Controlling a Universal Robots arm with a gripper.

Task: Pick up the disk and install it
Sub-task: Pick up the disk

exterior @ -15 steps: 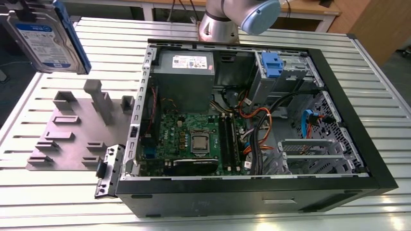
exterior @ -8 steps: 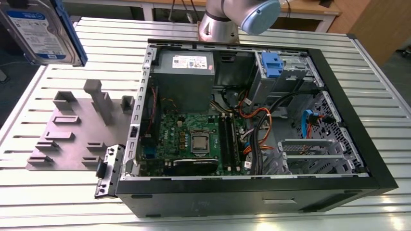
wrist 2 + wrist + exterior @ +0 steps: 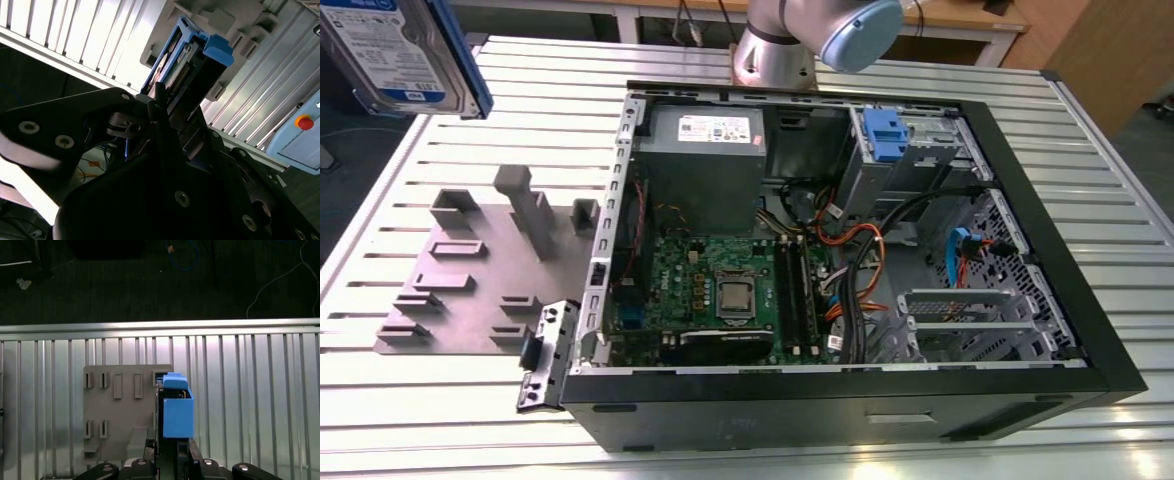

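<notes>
The disk (image 3: 398,52) hangs high in the air at the exterior view's upper left, above the slatted table's corner, with its white-and-blue label facing the camera. In both wrist views my gripper (image 3: 167,446) is shut on the disk (image 3: 176,410), which stands edge-on between the black fingers (image 3: 160,100). Its blue plastic front edge (image 3: 216,47) points away from the wrist. Below it lies the grey fixture plate (image 3: 120,410).
An open black computer case (image 3: 1107,370) lies on the slatted aluminium table (image 3: 427,410). Inside are the grey power supply (image 3: 704,135), the motherboard (image 3: 720,290), cables, and a perforated cage with a blue latch (image 3: 886,135). The grey fixture plate (image 3: 480,270) lies beside the case. The arm's base (image 3: 781,45) stands behind it.
</notes>
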